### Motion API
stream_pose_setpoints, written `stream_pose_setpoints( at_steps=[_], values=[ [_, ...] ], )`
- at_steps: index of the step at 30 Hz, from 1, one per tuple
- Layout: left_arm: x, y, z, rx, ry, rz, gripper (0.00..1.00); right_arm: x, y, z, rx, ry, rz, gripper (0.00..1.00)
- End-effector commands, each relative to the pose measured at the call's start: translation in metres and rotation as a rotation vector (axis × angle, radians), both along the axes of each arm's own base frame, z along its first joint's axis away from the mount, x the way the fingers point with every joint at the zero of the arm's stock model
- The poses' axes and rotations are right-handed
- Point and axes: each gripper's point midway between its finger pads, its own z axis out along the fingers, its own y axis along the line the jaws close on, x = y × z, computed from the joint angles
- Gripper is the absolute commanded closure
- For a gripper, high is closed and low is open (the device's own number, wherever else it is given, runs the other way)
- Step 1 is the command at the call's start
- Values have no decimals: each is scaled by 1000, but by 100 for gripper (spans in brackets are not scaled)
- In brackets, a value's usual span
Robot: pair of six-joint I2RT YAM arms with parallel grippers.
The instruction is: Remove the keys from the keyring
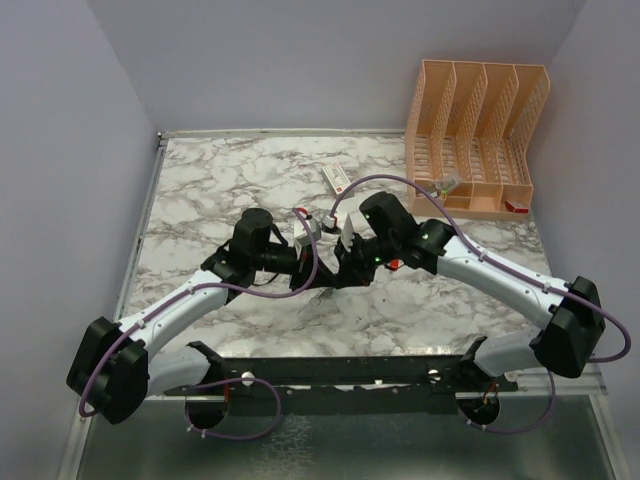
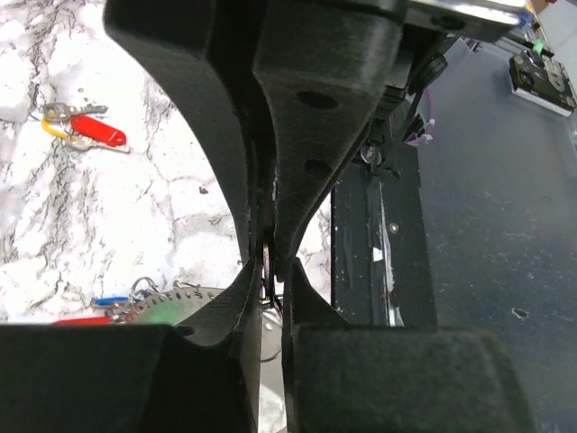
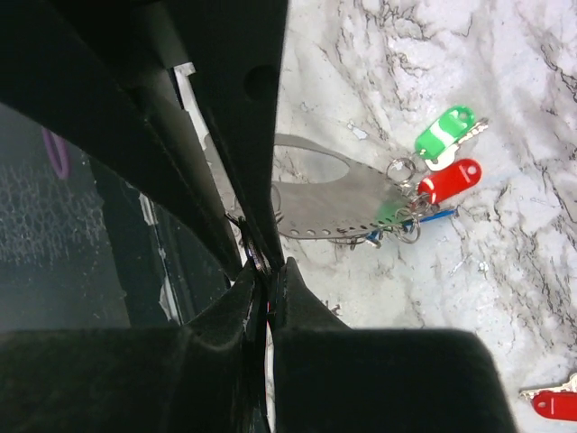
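Robot lab test cell: plain walls [image 1: 300, 60] boxing marble-look table [image 1: 220, 180], black arm-mount rail [image 1: 350, 375].

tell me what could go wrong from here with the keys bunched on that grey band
1. The left hand and right hand both look shut on a thin edge of the keyring; a pull could let it slip out.
2. The keys sit bunched at one end, so tugging may drag or tangle the bunch rather than free one.
3. A loose red key lies nearby and could get knocked away.
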Motion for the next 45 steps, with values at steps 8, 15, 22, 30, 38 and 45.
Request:
stream_pose_setpoints(
  at_steps=[8,15,22,30,38,45],
  values=[
    [13,-6,18,-46,-37,67,100,15,2,21,75,-116,-75,85],
    [45,3,26,-70,-23,340,100,29,-10,40,229,-207,-283,66],
    [63,9,31,-78,-20,480,100,32,-18,44,412,-256,-393,58],
    [64,10,41,-99,-36,493,100,36,-14,55,631,-311,-429,60],
    [62,10,44,-108,-33,487,100,44,3,56,706,-325,-400,64],
    [60,9,49,-124,-35,474,100,51,14,51,721,-311,-401,68]
  ],
)
